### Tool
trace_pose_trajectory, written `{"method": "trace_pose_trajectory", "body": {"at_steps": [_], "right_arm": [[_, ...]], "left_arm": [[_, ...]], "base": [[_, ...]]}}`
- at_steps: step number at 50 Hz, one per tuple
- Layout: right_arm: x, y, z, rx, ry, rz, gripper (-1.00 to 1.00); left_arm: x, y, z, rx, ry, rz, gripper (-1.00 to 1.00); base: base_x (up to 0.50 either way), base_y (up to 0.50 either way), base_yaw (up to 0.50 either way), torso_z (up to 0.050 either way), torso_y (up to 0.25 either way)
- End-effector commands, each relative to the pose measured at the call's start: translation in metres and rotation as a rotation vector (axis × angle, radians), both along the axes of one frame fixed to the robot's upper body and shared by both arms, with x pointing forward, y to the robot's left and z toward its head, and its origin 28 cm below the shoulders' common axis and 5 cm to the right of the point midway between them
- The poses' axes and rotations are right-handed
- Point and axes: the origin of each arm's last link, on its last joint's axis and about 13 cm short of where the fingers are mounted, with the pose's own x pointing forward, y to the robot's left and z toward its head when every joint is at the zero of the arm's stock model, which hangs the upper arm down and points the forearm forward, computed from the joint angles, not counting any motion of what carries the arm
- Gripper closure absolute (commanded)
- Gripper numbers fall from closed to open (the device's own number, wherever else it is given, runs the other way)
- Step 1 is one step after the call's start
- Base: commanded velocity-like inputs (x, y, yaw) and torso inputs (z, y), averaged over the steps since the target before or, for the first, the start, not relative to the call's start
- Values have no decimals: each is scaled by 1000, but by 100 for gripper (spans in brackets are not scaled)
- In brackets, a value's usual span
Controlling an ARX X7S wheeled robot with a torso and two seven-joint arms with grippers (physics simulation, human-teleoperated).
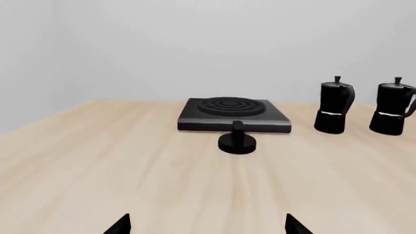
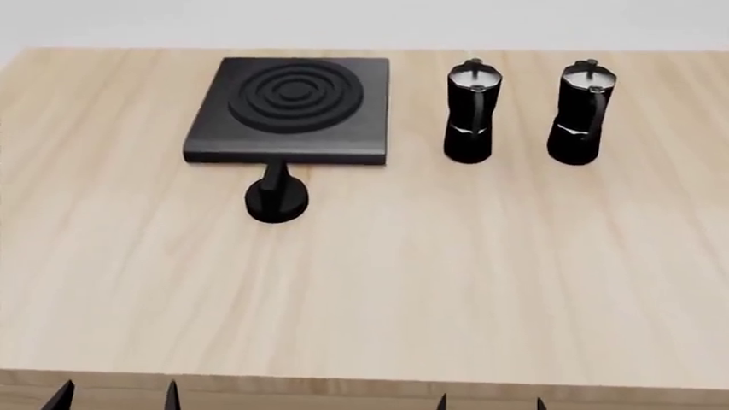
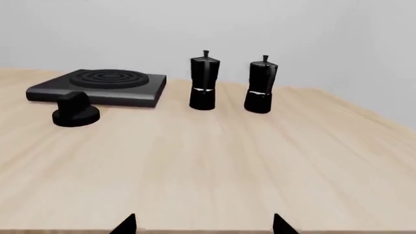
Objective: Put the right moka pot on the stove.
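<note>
Two black moka pots stand upright at the back of the wooden table. The right moka pot (image 2: pixel 581 111) (image 3: pixel 261 87) (image 1: pixel 394 108) is the one farther from the stove. The stove (image 2: pixel 293 108) (image 1: pixel 232 114) (image 3: pixel 101 87), a flat black slab with concentric rings, lies at the back left. My left gripper (image 2: pixel 114 398) (image 1: pixel 206 225) and right gripper (image 2: pixel 492 403) (image 3: pixel 203 225) hang at the table's near edge, far from the pots. Both are open, and only their black fingertips show.
The other moka pot (image 2: pixel 473 111) stands between the right pot and the stove. A small round black knob (image 2: pixel 275 198) sits just in front of the stove. The light wood table (image 2: pixel 376 282) stretches between my grippers and these objects.
</note>
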Motion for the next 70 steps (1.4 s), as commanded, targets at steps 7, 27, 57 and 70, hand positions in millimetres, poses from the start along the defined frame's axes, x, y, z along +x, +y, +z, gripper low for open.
{"method": "trace_pose_trajectory", "body": {"at_steps": [7,27,57,70], "right_arm": [[0,0,-1,8,3,2,-100],[0,0,-4,-8,17,2,-100],[3,0,-4,11,15,18,-100],[2,0,-3,12,12,17,-100]], "left_arm": [[0,0,0,1,1,5,-100],[-1,0,-1,2,1,10,-100],[0,0,-1,4,-3,9,-100],[1,0,-1,0,-4,11,-100]], "base": [[142,79,0,0,0],[146,46,0,0,0],[236,6,0,0,0],[254,0,0,0,0]]}}
